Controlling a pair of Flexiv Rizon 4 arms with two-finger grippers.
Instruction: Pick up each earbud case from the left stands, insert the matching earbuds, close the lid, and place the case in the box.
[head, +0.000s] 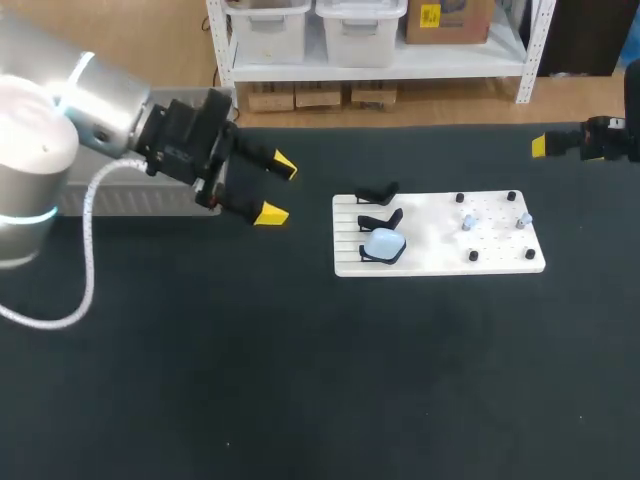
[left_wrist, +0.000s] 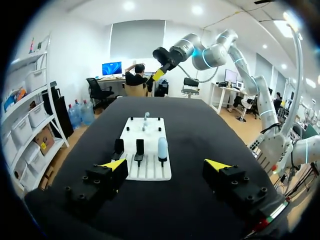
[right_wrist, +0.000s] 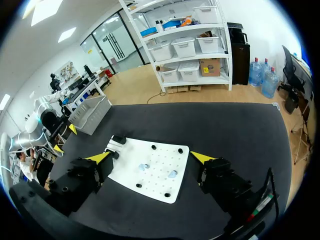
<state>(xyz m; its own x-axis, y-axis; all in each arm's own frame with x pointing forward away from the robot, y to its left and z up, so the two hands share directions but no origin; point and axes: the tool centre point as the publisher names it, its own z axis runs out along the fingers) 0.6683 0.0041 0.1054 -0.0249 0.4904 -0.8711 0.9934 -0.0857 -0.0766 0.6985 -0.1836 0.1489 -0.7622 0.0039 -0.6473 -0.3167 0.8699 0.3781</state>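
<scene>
A white board (head: 440, 260) lies right of the table's middle. Three black stands line its left end; the nearest one carries a light blue earbud case (head: 383, 243), and the other two (head: 378, 192) are bare. Two small pale earbuds (head: 468, 222) sit among black pegs on the board's right half. My left gripper (head: 278, 190) hangs open and empty, left of the board. From its wrist the case (left_wrist: 162, 148) stands ahead, between the open fingers. My right gripper (right_wrist: 150, 157) is open and empty, high off the board's far right, with the earbuds (right_wrist: 143, 166) below it.
A grey box (head: 110, 195) sits at the table's far left edge, partly hidden behind my left arm; it shows as a grey crate (right_wrist: 90, 110) in the right wrist view. Dark tabletop (head: 320, 380) stretches in front of the board.
</scene>
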